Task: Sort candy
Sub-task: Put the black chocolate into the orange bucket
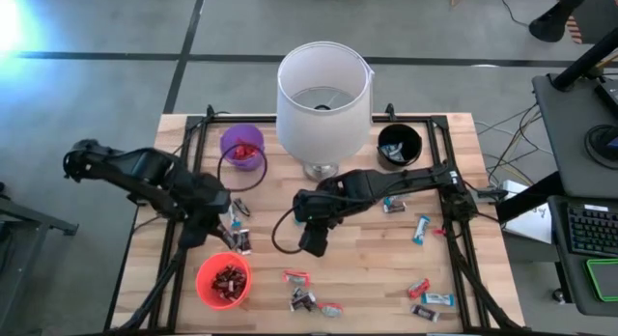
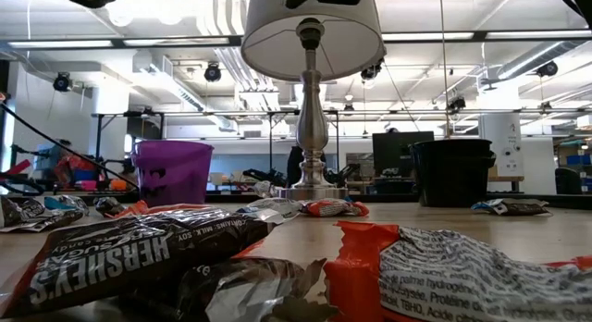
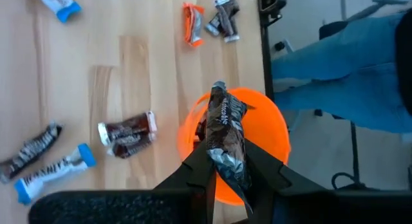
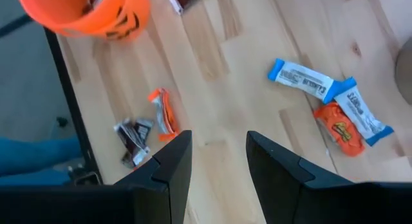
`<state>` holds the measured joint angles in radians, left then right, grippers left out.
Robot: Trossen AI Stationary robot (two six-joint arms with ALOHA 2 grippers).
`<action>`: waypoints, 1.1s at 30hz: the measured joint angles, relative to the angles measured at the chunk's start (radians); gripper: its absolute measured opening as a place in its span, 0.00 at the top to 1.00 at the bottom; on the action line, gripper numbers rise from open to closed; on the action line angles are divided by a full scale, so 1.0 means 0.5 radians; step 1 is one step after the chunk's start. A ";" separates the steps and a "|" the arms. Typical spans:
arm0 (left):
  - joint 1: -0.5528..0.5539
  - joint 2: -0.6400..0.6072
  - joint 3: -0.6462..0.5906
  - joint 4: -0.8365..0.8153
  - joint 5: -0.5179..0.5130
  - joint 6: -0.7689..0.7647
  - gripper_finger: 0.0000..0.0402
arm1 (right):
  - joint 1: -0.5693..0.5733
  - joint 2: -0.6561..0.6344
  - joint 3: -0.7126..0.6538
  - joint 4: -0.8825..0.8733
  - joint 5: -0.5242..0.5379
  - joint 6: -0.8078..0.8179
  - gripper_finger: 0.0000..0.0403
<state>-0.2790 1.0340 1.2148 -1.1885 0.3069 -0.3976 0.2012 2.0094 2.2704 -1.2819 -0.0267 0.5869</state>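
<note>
My left gripper (image 1: 232, 238) is shut on a dark brown candy bar (image 3: 226, 130) just above the orange cup (image 3: 273, 130), which holds more dark bars (image 1: 228, 278). My right gripper (image 4: 219, 159) is open and hovers over bare wood at the table's middle (image 1: 312, 244), touching nothing. Loose candy lies flat on the table: an orange bar (image 4: 164, 111), a dark one (image 4: 132, 141), and blue-and-white ones (image 4: 301, 76) beside an orange one (image 4: 338, 127). More sits near the near edge (image 1: 304, 299) and at the right (image 1: 430, 299). My left gripper pinches the dark brown bar between its two fingers, by the bar's rear half (image 3: 230, 165). The bar lies along the fingers. Its free end (image 3: 221, 98) sticks out forward over the orange cup's rim, lifted clear of table and cup.
A white-shaded lamp (image 1: 323, 99) stands at the far middle, with a purple cup (image 1: 241, 148) to its left and a black cup (image 1: 399, 145) to its right. A black frame (image 1: 454, 230) rims the table. Dark bars (image 3: 127, 134) and a blue-and-white bar (image 3: 55, 172) lie near the left gripper.
</note>
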 joint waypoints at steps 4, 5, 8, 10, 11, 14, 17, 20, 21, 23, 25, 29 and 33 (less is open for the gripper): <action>-0.124 0.026 0.000 -0.001 -0.050 -0.260 0.91 | 0.000 0.001 0.000 -0.037 -0.010 -0.027 0.65; -0.160 0.033 0.000 -0.001 -0.056 -0.325 0.91 | 0.000 0.001 0.000 -0.058 -0.016 -0.044 0.65; -0.275 0.055 0.000 -0.001 -0.058 -0.521 0.91 | 0.000 0.001 0.000 -0.123 -0.032 -0.100 0.65; -0.361 0.076 0.000 -0.001 -0.059 -0.663 0.91 | 0.000 0.001 0.000 -0.185 -0.073 -0.138 0.65; -0.409 0.090 0.000 -0.001 -0.062 -0.739 0.91 | 0.001 0.001 0.000 -0.209 -0.093 -0.153 0.65; -0.562 0.140 0.000 0.003 -0.090 -0.948 0.91 | 0.017 0.001 0.000 -0.301 -0.122 -0.210 0.65; -0.701 0.212 0.000 0.019 -0.167 -1.090 0.91 | 0.042 0.001 0.000 -0.416 -0.127 -0.262 0.65; -0.755 0.290 0.000 0.077 -0.196 -1.139 0.91 | 0.069 0.001 0.000 -0.546 -0.124 -0.286 0.65; -0.756 0.313 0.000 0.103 -0.199 -1.145 0.91 | 0.077 0.001 0.000 -0.583 -0.122 -0.288 0.65; -0.755 0.358 0.000 0.125 -0.204 -1.146 0.91 | 0.092 0.001 -0.002 -0.576 -0.121 -0.291 0.65; -0.756 0.402 0.000 0.114 -0.216 -1.146 0.91 | 0.109 0.001 -0.003 -0.578 -0.121 -0.291 0.65; -0.767 0.492 0.000 0.101 -0.216 -1.141 0.91 | 0.135 -0.002 -0.003 -0.579 -0.121 -0.286 0.65; -0.767 0.546 0.000 0.096 -0.215 -1.084 0.91 | 0.144 -0.002 -0.003 -0.578 -0.121 -0.289 0.65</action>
<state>-0.6624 1.3070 1.2148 -1.1405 0.1996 -0.9396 0.2733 2.0086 2.2688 -1.5711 -0.0871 0.4423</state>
